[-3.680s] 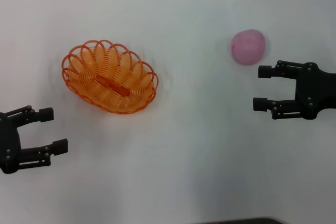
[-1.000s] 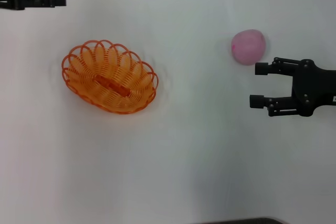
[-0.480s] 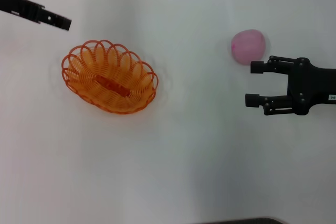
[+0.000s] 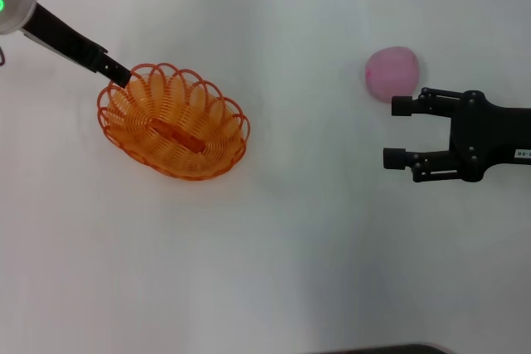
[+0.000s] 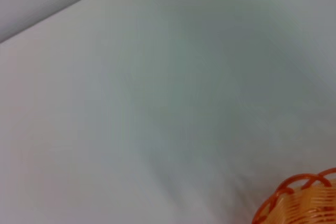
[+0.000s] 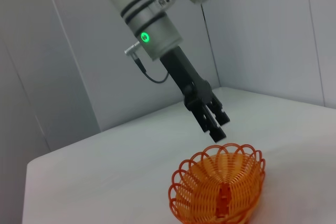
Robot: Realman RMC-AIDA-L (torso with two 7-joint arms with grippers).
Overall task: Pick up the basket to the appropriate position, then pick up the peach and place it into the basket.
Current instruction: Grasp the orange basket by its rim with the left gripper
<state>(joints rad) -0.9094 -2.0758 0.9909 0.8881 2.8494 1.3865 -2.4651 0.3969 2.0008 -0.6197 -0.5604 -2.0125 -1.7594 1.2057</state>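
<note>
The orange openwork basket [image 4: 172, 119] sits on the white table [image 4: 274, 238], left of middle. It also shows in the right wrist view [image 6: 220, 195], and a bit of its rim shows in the left wrist view [image 5: 296, 200]. My left gripper [image 4: 119, 75] reaches down from the far left and hangs just above the basket's far left rim; the right wrist view shows the left gripper [image 6: 216, 129] a little above that rim. The pale-pink peach [image 4: 392, 73] lies at the right. My right gripper [image 4: 397, 131] is open and empty, just in front of the peach and apart from it.
A grey wall [image 6: 63, 77] stands behind the table's far left edge. The left arm's silver link with a green light [image 4: 10, 2] is at the far left corner.
My left arm has swung from the near left to the far left and down to the basket's far rim. My right gripper has crept a little to the left. Basket and peach have not moved.
</note>
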